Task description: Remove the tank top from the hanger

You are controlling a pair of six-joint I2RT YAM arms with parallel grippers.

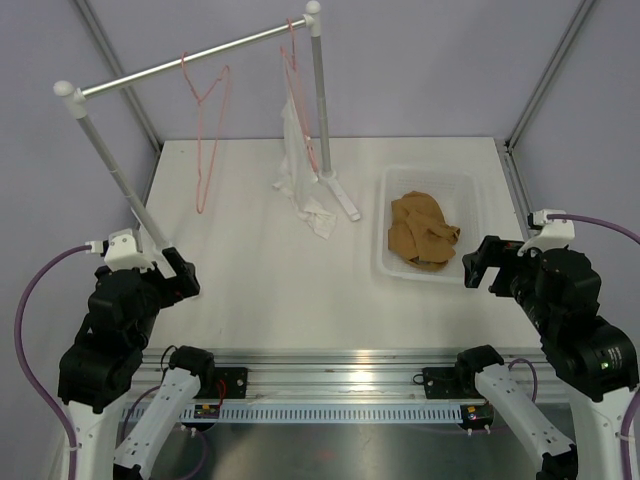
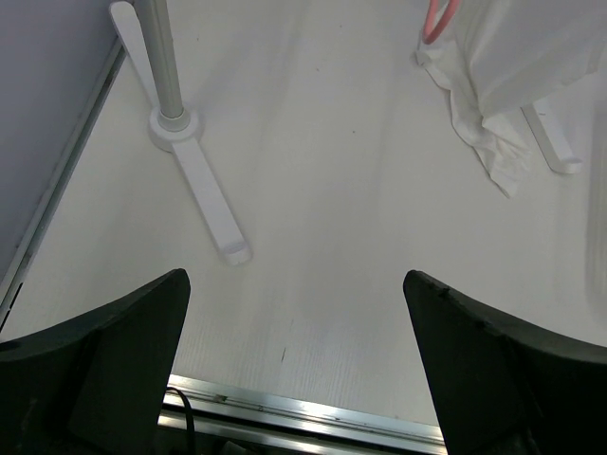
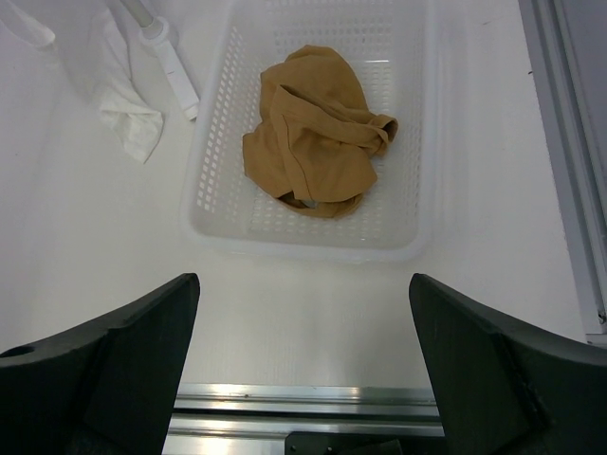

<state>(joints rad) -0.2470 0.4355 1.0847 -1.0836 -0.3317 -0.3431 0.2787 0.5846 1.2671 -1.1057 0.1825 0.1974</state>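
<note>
A bare thin pink wire hanger [image 1: 198, 160] hangs from the rack's bar at the back left. The brown tank top [image 1: 422, 230] lies crumpled in the white basket [image 1: 428, 277] at the right, also in the right wrist view [image 3: 318, 133]. My left gripper [image 1: 185, 275] is open and empty, raised near the front left; in its wrist view [image 2: 294, 284] only bare table shows between the fingers. My right gripper [image 1: 478, 262] is open and empty just in front of the basket [image 3: 303, 248], its fingers wide apart [image 3: 303, 284].
A second pink hanger [image 1: 293, 50] draped with white cloth [image 1: 298, 150] hangs by the rack's right post [image 1: 322, 100]; the cloth's end lies on the table [image 2: 493, 152]. The rack's left foot [image 2: 204, 194] stands ahead of my left gripper. Frame posts stand at the back corners.
</note>
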